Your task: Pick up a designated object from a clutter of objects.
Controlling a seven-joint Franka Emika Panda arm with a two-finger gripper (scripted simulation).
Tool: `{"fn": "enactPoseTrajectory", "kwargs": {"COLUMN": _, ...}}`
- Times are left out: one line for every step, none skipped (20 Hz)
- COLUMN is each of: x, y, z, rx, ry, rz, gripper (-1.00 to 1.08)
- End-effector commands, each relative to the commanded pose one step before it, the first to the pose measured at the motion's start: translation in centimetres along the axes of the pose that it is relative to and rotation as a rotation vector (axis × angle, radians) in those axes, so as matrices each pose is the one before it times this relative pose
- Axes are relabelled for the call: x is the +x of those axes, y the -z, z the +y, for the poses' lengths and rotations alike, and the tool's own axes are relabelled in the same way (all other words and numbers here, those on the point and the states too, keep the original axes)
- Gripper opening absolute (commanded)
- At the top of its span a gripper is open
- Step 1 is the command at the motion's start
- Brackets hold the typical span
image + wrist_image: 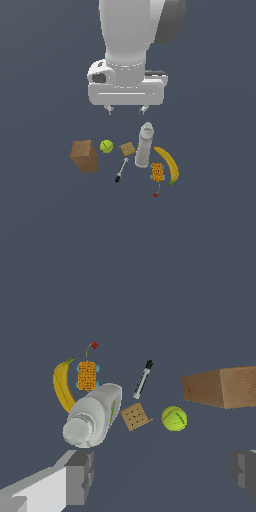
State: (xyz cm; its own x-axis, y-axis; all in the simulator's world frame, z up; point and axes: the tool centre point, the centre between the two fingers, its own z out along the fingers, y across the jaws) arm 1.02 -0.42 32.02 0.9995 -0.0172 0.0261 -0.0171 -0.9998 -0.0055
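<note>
A small yellow-green tennis ball (106, 146) (174, 418) lies on the dark floor between a brown box (84, 156) (222, 387) and a tan square cracker (127, 148) (135, 416). My gripper (126, 109) (161, 476) hangs open above the clutter, well over the floor and slightly toward the exterior view's right of the ball, holding nothing. In the wrist view its two grey fingertips (80, 477) stand wide apart, and the ball lies beyond the gap between them.
A pale grey bottle (144, 145) (94, 414) stands beside the cracker. A black-tipped marker (121, 171) (142, 379), a banana (169, 164) (62, 387), an orange packet (157, 171) (86, 375) and a tiny red item (156, 194) (94, 346) lie close by.
</note>
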Motion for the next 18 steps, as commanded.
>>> {"fn": "enactPoseTrajectory", "kwargs": {"x": 0.000, "y": 0.000, "z": 0.001, "rx": 0.00000, "ry": 0.00000, "rz": 0.00000, "gripper": 1.00}}
{"fn": "enactPoseTrajectory", "kwargs": {"x": -0.004, "y": 0.024, "z": -0.008, "rx": 0.00063, "ry": -0.00064, "rz": 0.00038, "gripper": 1.00}}
{"fn": "enactPoseTrajectory", "kwargs": {"x": -0.005, "y": 0.061, "z": -0.043, "rx": 0.00163, "ry": -0.00164, "rz": 0.00093, "gripper": 1.00}}
{"fn": "enactPoseTrajectory", "kwargs": {"x": -0.010, "y": 0.102, "z": -0.067, "rx": 0.00271, "ry": -0.00272, "rz": 0.00155, "gripper": 1.00}}
{"fn": "enactPoseTrajectory", "kwargs": {"x": -0.015, "y": 0.143, "z": -0.090, "rx": 0.00380, "ry": -0.00378, "rz": 0.00217, "gripper": 1.00}}
{"fn": "enactPoseTrajectory", "kwargs": {"x": -0.019, "y": 0.183, "z": -0.118, "rx": 0.00479, "ry": -0.00470, "rz": 0.00273, "gripper": 1.00}}
{"fn": "enactPoseTrajectory", "kwargs": {"x": -0.021, "y": 0.191, "z": -0.122, "rx": 0.00490, "ry": -0.00470, "rz": 0.00280, "gripper": 1.00}}
{"fn": "enactPoseTrajectory", "kwargs": {"x": -0.017, "y": 0.152, "z": -0.097, "rx": 0.00376, "ry": -0.00349, "rz": 0.00216, "gripper": 1.00}}
{"fn": "enactPoseTrajectory", "kwargs": {"x": -0.013, "y": 0.112, "z": -0.068, "rx": 0.00265, "ry": -0.00233, "rz": 0.00153, "gripper": 1.00}}
{"fn": "enactPoseTrajectory", "kwargs": {"x": -0.007, "y": 0.066, "z": -0.047, "rx": 0.00144, "ry": -0.00112, "rz": 0.00084, "gripper": 1.00}}
{"fn": "enactPoseTrajectory", "kwargs": {"x": 0.004, "y": 0.009, "z": -0.031, "rx": 0.00000, "ry": 0.00000, "rz": 0.00000, "gripper": 1.00}}
{"fn": "enactPoseTrajectory", "kwargs": {"x": -0.007, "y": -0.005, "z": 0.080, "rx": 0.00000, "ry": 0.00000, "rz": 0.00000, "gripper": 1.00}}
{"fn": "enactPoseTrajectory", "kwargs": {"x": 0.011, "y": -0.072, "z": -0.003, "rx": -0.00100, "ry": 0.00019, "rz": -0.00063, "gripper": 1.00}}
{"fn": "enactPoseTrajectory", "kwargs": {"x": 0.010, "y": -0.083, "z": 0.034, "rx": 0.00002, "ry": -0.00228, "rz": -0.00017, "gripper": 1.00}}
{"fn": "enactPoseTrajectory", "kwargs": {"x": 0.016, "y": -0.133, "z": 0.060, "rx": 0.00034, "ry": -0.00430, "rz": -0.00013, "gripper": 1.00}}
{"fn": "enactPoseTrajectory", "kwargs": {"x": 0.022, "y": -0.194, "z": 0.084, "rx": 0.00040, "ry": -0.00604, "rz": -0.00023, "gripper": 1.00}}
{"fn": "enactPoseTrajectory", "kwargs": {"x": 0.029, "y": -0.256, "z": 0.114, "rx": 0.00038, "ry": -0.00773, "rz": -0.00037, "gripper": 1.00}}
{"fn": "enactPoseTrajectory", "kwargs": {"x": 0.035, "y": -0.317, "z": 0.142, "rx": 0.00036, "ry": -0.00942, "rz": -0.00049, "gripper": 1.00}}
